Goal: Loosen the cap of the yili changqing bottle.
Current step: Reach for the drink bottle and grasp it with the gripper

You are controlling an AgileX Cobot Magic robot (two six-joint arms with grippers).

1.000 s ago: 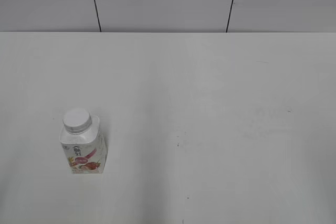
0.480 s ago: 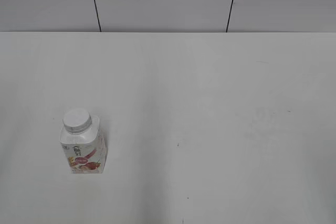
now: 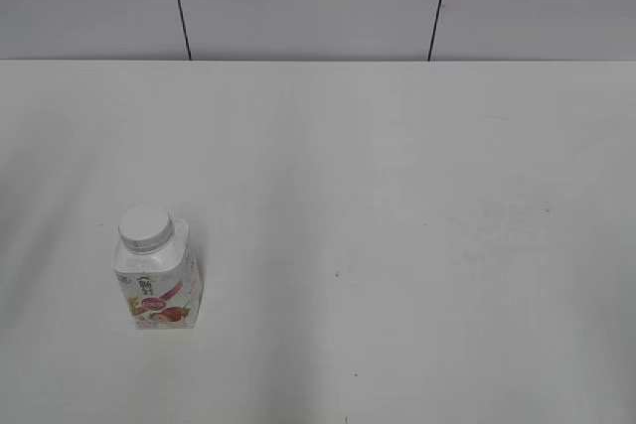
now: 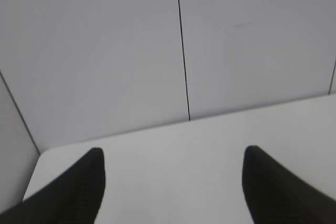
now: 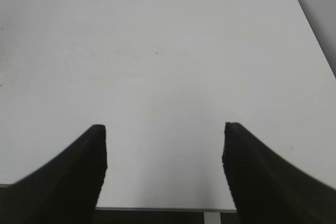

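White table (image 3: pixel 397 196), one capped bottle (image 3: pixel 159 290)

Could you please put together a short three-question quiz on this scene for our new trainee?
1. True or false: the cap is seated on the yili changqing bottle.
2. Multiple choice: in the exterior view, where on the table does the bottle stand? A) front left B) back right C) centre
3. Fill in: the left tool and the right tool both have their jaws ____.

Key: 1. True; the bottle stands upright with the cap on its neck. 2. A. 3. Open; each wrist view shows two dark fingers spread wide with nothing between them.
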